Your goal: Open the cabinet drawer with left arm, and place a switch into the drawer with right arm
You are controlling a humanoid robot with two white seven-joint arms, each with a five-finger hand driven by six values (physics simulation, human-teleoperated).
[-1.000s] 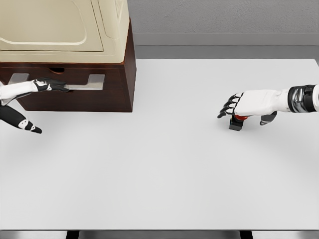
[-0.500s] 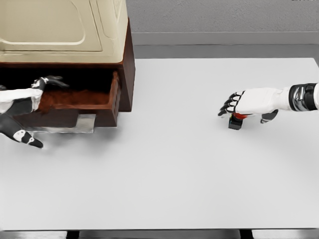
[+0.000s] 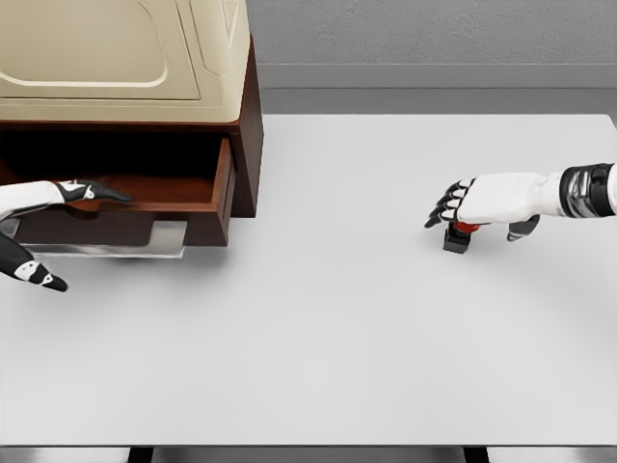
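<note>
Dark wood frames the cabinet [image 3: 246, 145] at the counter's [image 3: 337, 328] far left, and its drawer [image 3: 145, 217] stands pulled out, a metal handle [image 3: 106, 239] along its front. Over the drawer's front edge lies the left hand [image 3: 67, 193], fingers stretched and loose — gripping nothing. Well apart, on the right side, the small black switch [image 3: 456, 237] with its red button sits on the counter, the right hand [image 3: 482, 203] cupped over it — fingers curled down around the top.
</note>
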